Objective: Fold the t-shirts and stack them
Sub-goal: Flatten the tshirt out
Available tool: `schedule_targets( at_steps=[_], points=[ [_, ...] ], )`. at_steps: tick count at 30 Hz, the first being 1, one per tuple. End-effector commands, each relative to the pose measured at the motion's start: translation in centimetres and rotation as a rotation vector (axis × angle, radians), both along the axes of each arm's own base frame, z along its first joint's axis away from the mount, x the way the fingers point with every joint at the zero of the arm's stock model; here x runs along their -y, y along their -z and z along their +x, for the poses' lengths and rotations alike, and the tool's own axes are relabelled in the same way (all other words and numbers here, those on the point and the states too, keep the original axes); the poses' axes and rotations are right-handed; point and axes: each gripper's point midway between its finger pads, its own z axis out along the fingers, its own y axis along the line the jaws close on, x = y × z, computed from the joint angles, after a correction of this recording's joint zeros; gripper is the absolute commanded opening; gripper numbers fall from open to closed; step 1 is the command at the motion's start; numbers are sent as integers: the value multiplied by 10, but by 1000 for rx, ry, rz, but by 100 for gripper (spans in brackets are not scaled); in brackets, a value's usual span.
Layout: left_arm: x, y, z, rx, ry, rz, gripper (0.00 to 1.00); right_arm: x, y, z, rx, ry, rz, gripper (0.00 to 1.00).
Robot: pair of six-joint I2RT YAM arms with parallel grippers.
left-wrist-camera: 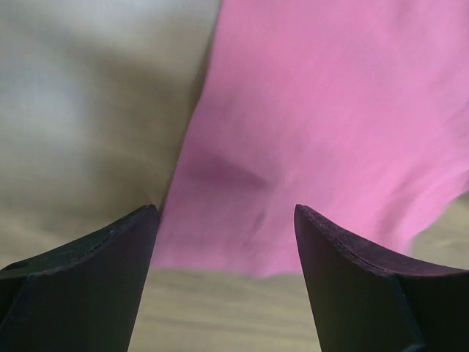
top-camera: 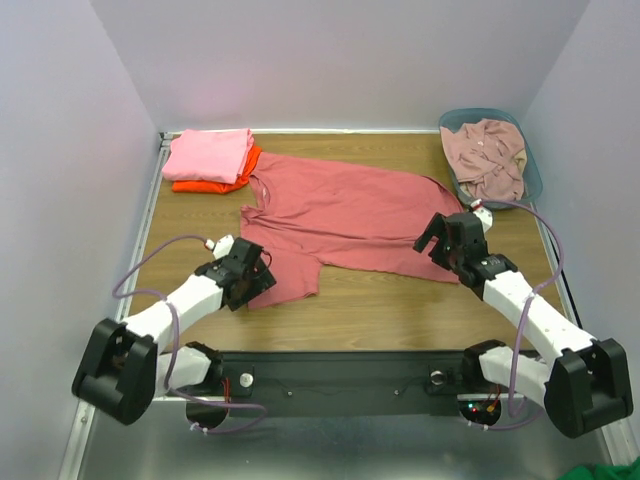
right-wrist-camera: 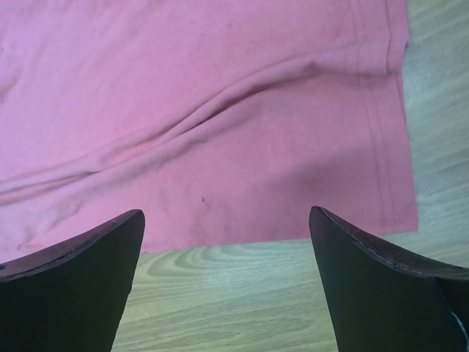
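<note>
A dusty coral-red t-shirt lies spread flat across the middle of the wooden table. My left gripper is open just above its near-left sleeve, with the sleeve's edge between the fingers. My right gripper is open just above the shirt's near-right hem corner. A folded bright pink t-shirt lies on a folded orange t-shirt at the back left. A pale dusty-pink t-shirt lies crumpled in the basket.
The blue-grey plastic basket stands at the back right corner. Bare wood runs along the near edge in front of the shirt. White walls close in the table on three sides.
</note>
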Motion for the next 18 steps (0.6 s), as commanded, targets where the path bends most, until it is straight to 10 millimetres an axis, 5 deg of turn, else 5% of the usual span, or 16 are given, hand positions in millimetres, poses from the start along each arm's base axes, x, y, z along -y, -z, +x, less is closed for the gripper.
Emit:
schedule_targets(
  at_steps=[1, 8, 15, 16, 18],
  points=[
    [2, 13, -33, -57, -118, -70, 87, 3, -14, 2, 60, 69, 60, 100],
    [0, 24, -42, -83, -144, -69, 84, 4, -5, -5, 43, 77, 66, 100],
    [2, 24, -36, -80, -117, -34, 26, 15, -2, -9, 52, 120, 39, 100],
    [1, 24, -35, -76, -119, -32, 0, 18, -2, -9, 53, 132, 26, 100],
    [0, 22, -32, -58, -114, -26, 0, 22, 1, -10, 46, 146, 9, 100]
  ],
)
